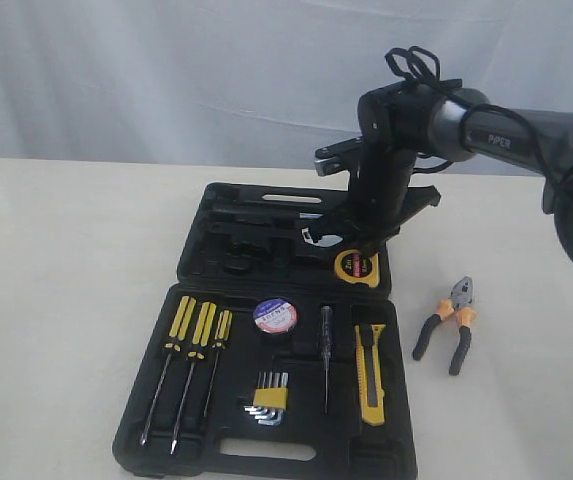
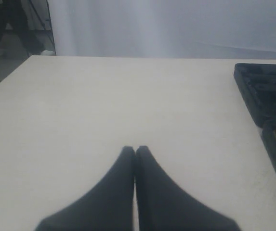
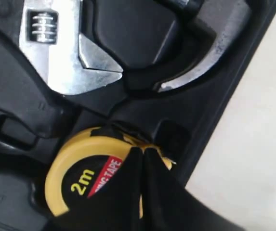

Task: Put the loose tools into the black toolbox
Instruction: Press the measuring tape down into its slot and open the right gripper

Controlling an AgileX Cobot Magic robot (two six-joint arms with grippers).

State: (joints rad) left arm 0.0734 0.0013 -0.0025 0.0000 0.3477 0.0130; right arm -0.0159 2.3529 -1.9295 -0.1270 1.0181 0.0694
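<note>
The black toolbox (image 1: 194, 262) lies open on the table, both halves flat. The round yellow tape measure (image 1: 357, 266) sits in the far half near its right edge, and my right gripper (image 1: 364, 243) is shut just above it. In the right wrist view the closed fingertips (image 3: 142, 150) lie over the tape measure's (image 3: 75, 168) face; contact is unclear. The white-faced tape roll (image 1: 274, 316) and the utility knife (image 1: 370, 375) rest in the near half. The orange-handled pliers (image 1: 446, 325) lie on the table right of the box. My left gripper (image 2: 136, 148) is shut and empty over bare table.
Three yellow-handled screwdrivers (image 1: 188, 355), a hex key set (image 1: 267, 397) and a thin tester screwdriver (image 1: 326, 355) fill near-half recesses. An adjustable wrench (image 3: 65, 57) and a grey curved metal tool (image 3: 210, 53) lie in the far half. The toolbox edge (image 2: 263, 91) shows in the left wrist view.
</note>
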